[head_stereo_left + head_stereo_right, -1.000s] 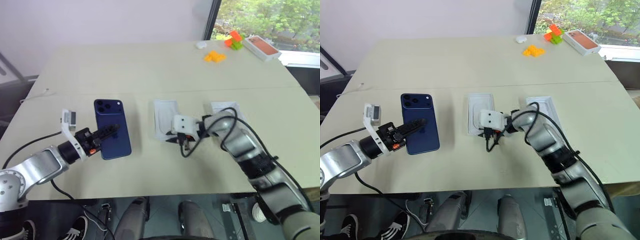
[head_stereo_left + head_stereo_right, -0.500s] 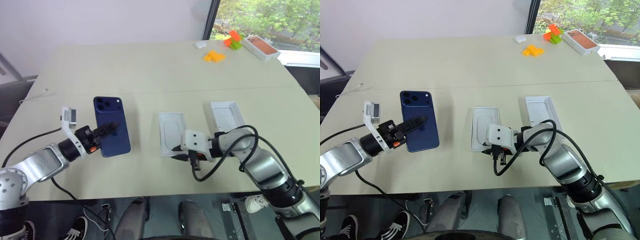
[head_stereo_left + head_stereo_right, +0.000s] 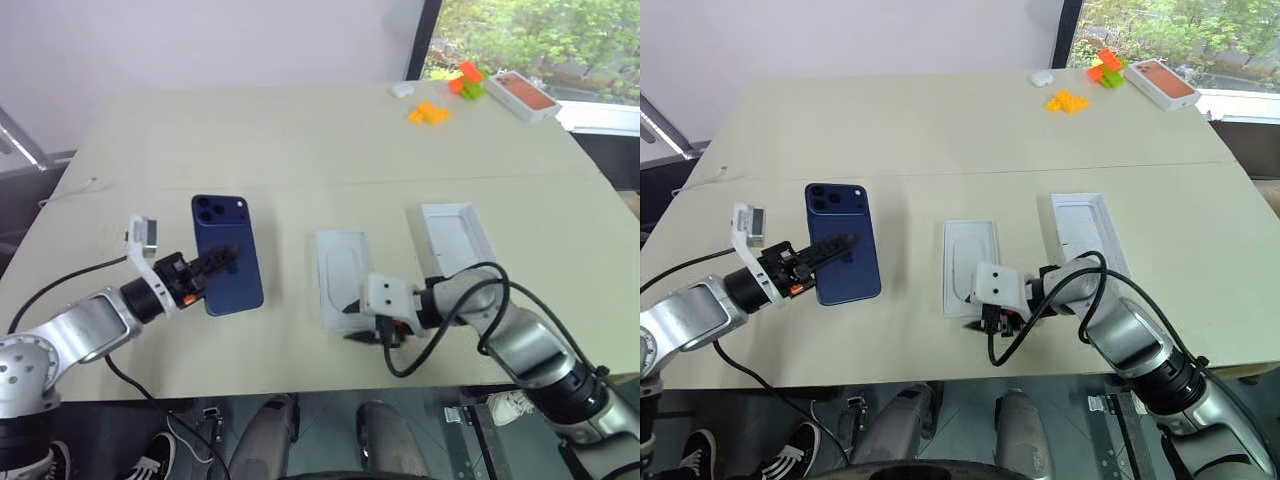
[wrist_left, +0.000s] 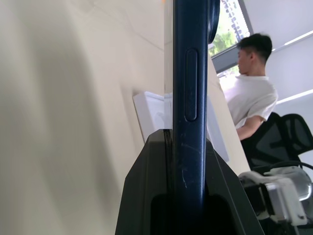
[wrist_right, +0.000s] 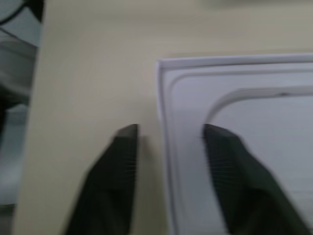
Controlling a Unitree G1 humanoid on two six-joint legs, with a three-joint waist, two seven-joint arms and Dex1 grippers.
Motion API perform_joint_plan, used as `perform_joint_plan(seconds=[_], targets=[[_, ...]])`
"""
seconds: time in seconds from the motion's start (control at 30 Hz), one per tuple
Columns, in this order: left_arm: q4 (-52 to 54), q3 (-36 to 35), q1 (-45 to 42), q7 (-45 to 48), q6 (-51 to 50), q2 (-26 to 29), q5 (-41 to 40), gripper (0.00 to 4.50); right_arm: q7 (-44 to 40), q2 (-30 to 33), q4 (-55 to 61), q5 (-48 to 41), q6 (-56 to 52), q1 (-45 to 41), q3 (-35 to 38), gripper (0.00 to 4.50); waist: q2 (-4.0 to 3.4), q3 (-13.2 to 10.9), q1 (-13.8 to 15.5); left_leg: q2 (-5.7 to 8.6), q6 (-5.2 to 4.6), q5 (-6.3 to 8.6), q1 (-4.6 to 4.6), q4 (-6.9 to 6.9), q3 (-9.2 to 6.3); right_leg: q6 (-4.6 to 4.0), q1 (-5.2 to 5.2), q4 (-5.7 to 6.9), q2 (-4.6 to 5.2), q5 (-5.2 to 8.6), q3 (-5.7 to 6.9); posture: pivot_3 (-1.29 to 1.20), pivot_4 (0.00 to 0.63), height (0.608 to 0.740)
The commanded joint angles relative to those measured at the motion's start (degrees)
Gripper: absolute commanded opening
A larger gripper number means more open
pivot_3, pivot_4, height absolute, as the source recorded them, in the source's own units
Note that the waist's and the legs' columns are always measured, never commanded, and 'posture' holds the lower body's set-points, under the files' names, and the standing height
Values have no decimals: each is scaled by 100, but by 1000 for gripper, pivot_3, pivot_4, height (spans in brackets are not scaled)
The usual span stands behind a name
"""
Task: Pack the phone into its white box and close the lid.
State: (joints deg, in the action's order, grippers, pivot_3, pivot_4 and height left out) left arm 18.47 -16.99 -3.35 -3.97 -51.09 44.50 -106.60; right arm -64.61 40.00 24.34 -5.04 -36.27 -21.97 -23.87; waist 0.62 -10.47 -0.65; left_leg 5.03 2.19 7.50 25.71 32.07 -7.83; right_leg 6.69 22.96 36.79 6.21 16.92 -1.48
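Note:
The dark blue phone (image 3: 227, 255) is held flat, back up, above the table's left half, camera cluster at its far end. My left gripper (image 3: 218, 262) is shut on its near part; the left wrist view shows the phone (image 4: 190, 73) edge-on between the black fingers. The lid (image 3: 455, 238) lies hollow side up on the right, plain white inside. My right gripper (image 5: 168, 132) is open at the near end of a flat white insert (image 3: 343, 280) with an oval recess. One finger is over the bare table, the other over the insert.
Orange blocks (image 3: 430, 113), orange and green blocks (image 3: 466, 80) and a white box with an orange-red picture (image 3: 524, 95) sit at the far right of the table (image 3: 250, 150). A seated person (image 4: 252, 98) is beyond the table. The near edge lies just behind my right gripper.
The right gripper drew the insert toward the table's near edge, then opened and let it go. The left gripper kept still with the phone.

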Motion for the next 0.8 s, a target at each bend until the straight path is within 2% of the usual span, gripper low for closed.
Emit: perform_joint_plan(seconds=[0.03,0.2,0.33,0.47,0.6,0.67,0.8], targets=[[128,-93,-71,61,32,45,-144,0,-79,-25,47,-312,76,-201,249,4163,0,0,-2,0,0,0,0,0,0,0,0,0,0,0,0,0,150,740],[97,43,-202,31,38,-7,-223,0,-228,-150,-318,-1059,-163,-725,884,4163,2,-1,4,0,0,0,-2,3,0,0,-5,2,0,0,0,0,150,740],[88,363,-566,-205,162,-257,-475,0,-237,-259,-950,-1510,-71,-1214,1489,4163,4,-2,33,1,-1,-1,-3,5,-2,0,-10,1,0,0,3,0,150,740],[83,819,-889,-382,132,-550,-468,0,-550,28,-1522,-1387,621,-1312,1637,4163,9,-4,46,4,-13,-6,-4,5,-4,3,-15,-5,-1,-1,6,0,150,740],[-125,1232,-1185,-615,207,-1004,-40,0,-967,572,-2189,-1183,1253,-1274,1717,4163,10,-6,95,8,-17,-8,-4,7,1,6,-15,-3,-9,-1,5,0,150,740],[-504,1459,-1342,-1027,268,-1349,-145,0,-1122,784,-2324,-1232,1318,-1189,1760,4163,11,-6,126,7,-18,-8,-12,10,8,6,-23,-2,-11,-2,5,0,150,740],[-740,1767,-1596,-1159,101,-1731,94,0,-1256,926,-2310,-1329,1469,-999,1843,4163,17,-10,108,0,-18,-8,-23,11,9,5,-30,3,-8,-1,2,0,150,740]])
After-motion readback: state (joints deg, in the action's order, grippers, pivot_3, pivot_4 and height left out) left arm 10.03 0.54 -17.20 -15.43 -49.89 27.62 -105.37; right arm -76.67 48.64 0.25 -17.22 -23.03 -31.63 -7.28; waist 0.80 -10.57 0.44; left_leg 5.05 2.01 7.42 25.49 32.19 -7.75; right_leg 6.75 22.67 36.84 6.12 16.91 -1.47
